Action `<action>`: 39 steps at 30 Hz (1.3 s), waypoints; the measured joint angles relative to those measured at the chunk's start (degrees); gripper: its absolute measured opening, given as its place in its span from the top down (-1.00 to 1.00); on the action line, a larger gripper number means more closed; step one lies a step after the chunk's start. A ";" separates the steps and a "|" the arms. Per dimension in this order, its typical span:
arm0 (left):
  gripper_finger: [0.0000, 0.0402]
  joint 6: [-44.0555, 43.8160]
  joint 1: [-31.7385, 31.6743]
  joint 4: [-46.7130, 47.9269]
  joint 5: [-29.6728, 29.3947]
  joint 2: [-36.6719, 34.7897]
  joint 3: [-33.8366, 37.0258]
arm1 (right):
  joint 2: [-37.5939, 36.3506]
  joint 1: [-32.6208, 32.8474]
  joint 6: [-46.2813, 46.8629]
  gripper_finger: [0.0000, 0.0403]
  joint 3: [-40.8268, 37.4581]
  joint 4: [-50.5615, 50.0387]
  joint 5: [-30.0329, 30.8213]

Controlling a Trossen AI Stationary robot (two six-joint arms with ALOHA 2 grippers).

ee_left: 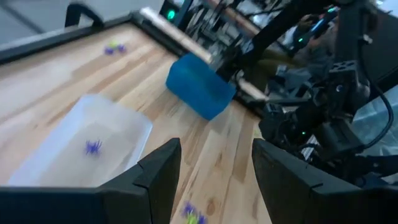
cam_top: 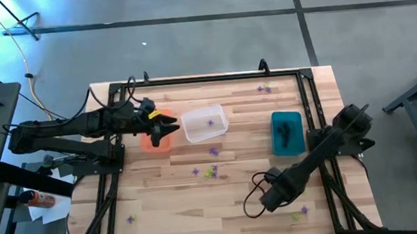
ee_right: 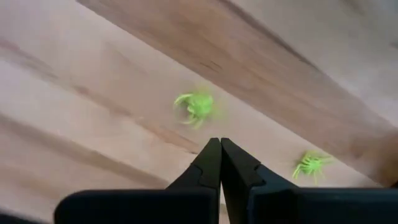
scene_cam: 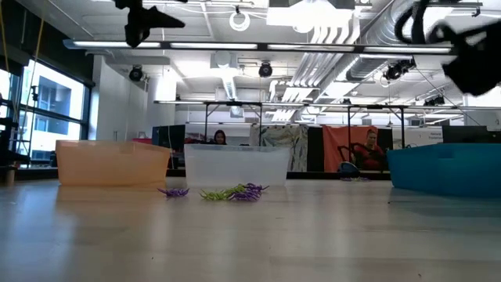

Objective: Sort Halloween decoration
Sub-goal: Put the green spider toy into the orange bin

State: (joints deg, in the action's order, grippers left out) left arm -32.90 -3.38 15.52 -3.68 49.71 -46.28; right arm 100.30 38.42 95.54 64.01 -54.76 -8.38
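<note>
Tiny plastic spiders lie scattered on the wooden table: a purple and yellow-green cluster (cam_top: 210,173) at the middle, a pair (cam_top: 265,89) by the far edge, and a purple one and a yellow-green one (cam_top: 300,213) near the near right corner. One purple spider (ee_left: 93,147) sits in the clear bin (cam_top: 205,123), and black ones (cam_top: 287,131) lie in the teal bin (cam_top: 276,150). My left gripper (cam_top: 170,125) hovers open over the orange bin (cam_top: 152,144). My right gripper (ee_right: 219,144) is shut above the table, holding nothing, with a yellow-green spider (ee_right: 196,106) just beyond its fingertips and another (ee_right: 309,165) beside it.
The three bins stand in a row across the table's middle: orange on the left, clear in the centre, teal (scene_cam: 446,168) on the right. A black frame (cam_top: 212,76) runs along the table's edges. A lone purple spider (cam_top: 132,218) lies near the near left corner. People sit in the room beyond.
</note>
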 joint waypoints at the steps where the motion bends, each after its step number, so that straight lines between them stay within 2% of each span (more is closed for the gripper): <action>1: 0.08 0.47 0.00 -0.73 0.01 0.00 0.00 | -1.32 0.16 -0.05 1.00 0.00 -0.27 0.94; 8: 0.08 2.09 0.02 -2.15 0.01 0.00 0.00 | -11.00 1.40 1.86 1.00 0.09 -1.06 8.66; 12: 0.08 2.09 0.02 -2.11 0.01 0.00 0.00 | -12.55 1.80 4.42 1.00 0.08 1.67 9.48; 17: 0.08 2.09 0.02 -2.09 0.01 0.00 0.00 | -10.62 2.60 5.55 0.95 -2.67 10.38 6.30; 22: 0.08 2.08 0.02 -2.09 0.01 0.00 0.00 | -8.59 2.66 5.75 0.69 -6.26 10.84 5.12; 25: 0.08 2.07 0.02 -2.10 0.01 0.01 0.00 | -8.47 2.03 4.82 0.51 -7.94 11.79 2.06; 28: 0.08 2.07 0.02 -2.09 0.01 0.02 0.00 | -8.40 2.10 3.72 0.42 -9.89 15.11 0.72; 39: 0.08 1.52 0.02 -2.11 -0.67 0.00 0.00 | -8.38 1.74 0.45 0.52 -13.29 18.68 0.81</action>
State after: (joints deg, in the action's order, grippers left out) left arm -31.38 -3.36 13.41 -4.35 49.71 -46.28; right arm 91.92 40.16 95.99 50.72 -36.08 -7.57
